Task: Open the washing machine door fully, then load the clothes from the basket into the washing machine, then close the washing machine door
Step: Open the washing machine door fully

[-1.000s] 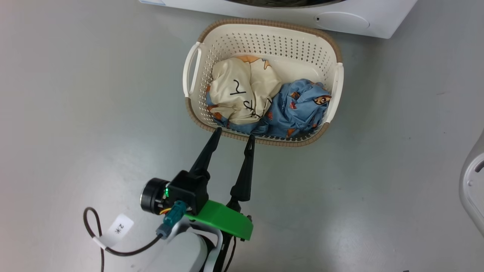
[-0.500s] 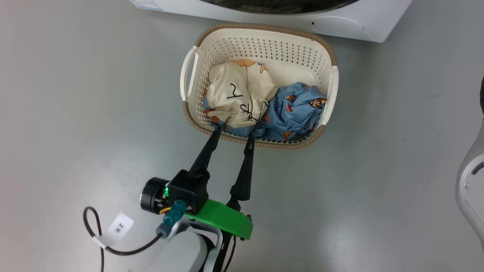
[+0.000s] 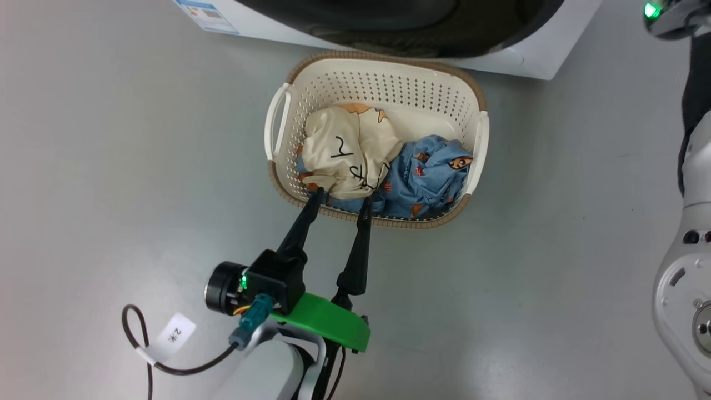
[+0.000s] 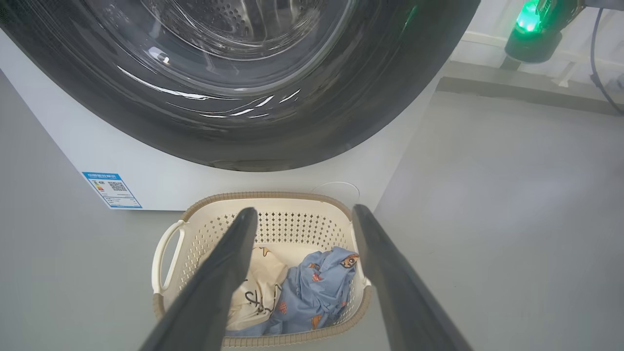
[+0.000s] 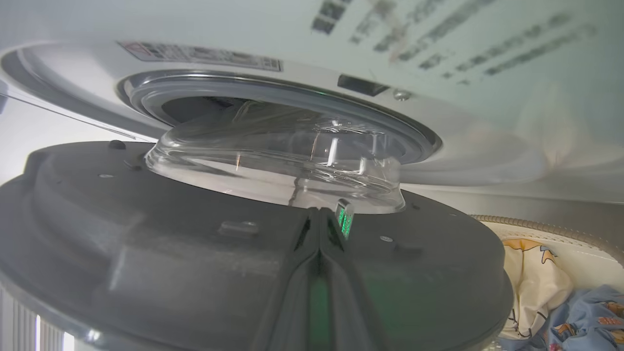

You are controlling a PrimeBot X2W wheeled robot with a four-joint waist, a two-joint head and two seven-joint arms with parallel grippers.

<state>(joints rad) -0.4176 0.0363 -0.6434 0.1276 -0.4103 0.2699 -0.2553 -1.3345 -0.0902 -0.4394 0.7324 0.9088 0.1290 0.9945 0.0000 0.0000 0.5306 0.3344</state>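
Grey floor carried the basket [image 3: 389, 55] just before the washing machine [image 3: 533, 53], with the clothes [image 3: 355, 155] heaped inside. The left gripper [image 3: 342, 196] hung over the basket's near rim, fingers apart.

From the left wrist, those fingers [image 4: 219, 282] framed the basket, which sat below the black rim of the washing machine door [image 4: 243, 131].

From the right wrist, the right gripper [image 5: 319, 217] had its fingers together over the partly open door's grey inner face, just beside the glass bowl [image 5: 273, 161].
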